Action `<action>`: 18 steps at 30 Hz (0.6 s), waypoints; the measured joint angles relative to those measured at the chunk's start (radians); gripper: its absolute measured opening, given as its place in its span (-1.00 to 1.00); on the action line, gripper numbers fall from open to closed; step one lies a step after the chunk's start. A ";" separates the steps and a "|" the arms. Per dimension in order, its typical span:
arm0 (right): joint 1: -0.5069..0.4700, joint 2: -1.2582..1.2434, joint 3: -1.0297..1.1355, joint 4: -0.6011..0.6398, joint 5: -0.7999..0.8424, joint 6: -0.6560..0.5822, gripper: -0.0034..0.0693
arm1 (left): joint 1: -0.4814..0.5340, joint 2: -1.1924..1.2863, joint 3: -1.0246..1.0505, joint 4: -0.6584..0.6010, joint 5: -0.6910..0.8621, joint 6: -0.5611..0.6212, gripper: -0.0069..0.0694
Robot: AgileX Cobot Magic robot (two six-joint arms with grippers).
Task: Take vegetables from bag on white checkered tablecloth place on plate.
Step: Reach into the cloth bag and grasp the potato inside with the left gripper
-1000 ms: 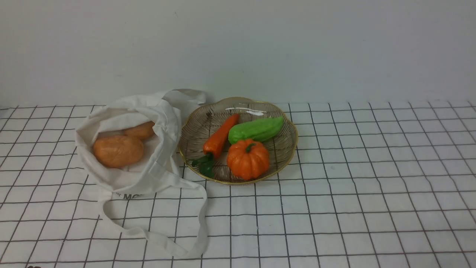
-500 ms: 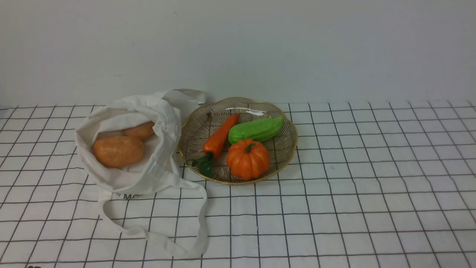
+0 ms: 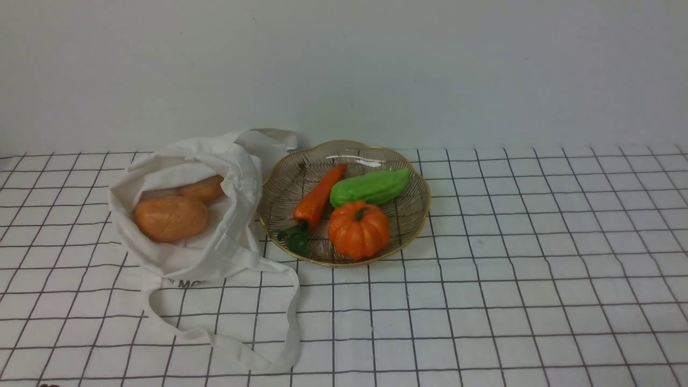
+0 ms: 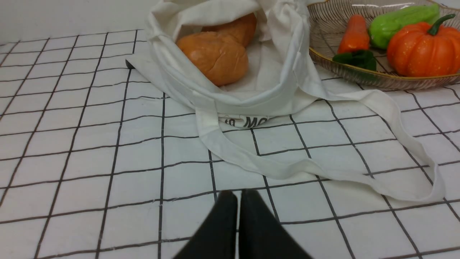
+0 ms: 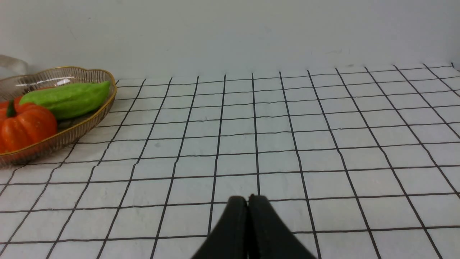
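Note:
Two tan-orange potatoes point(image 3: 170, 217) point(image 3: 203, 188) lie inside the open white cloth bag point(image 3: 226, 166) on the white checkered tablecloth point(image 3: 484, 301). They also show in the left wrist view point(image 4: 214, 57). The brownish see-through plate point(image 3: 414, 220) with a gold rim stands right of the bag. My left gripper point(image 4: 238, 196) is shut and empty, low over the cloth, short of the bag's strap point(image 4: 287, 169). My right gripper point(image 5: 247, 199) is shut and empty over bare cloth, right of the plate point(image 5: 90, 122). Neither gripper shows in the front view.
The plate holds a ribbed orange pumpkin point(image 3: 358, 229), a slim orange carrot point(image 3: 317, 198) with green leaves and a green gourd point(image 3: 370, 187). The bag's long strap point(image 3: 293, 317) loops forward over the cloth. A pale wall stands behind the table.

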 joint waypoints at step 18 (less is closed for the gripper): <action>0.000 0.000 0.000 0.000 0.000 0.000 -0.95 | 0.000 0.000 0.000 -0.797 -0.018 -0.377 -0.84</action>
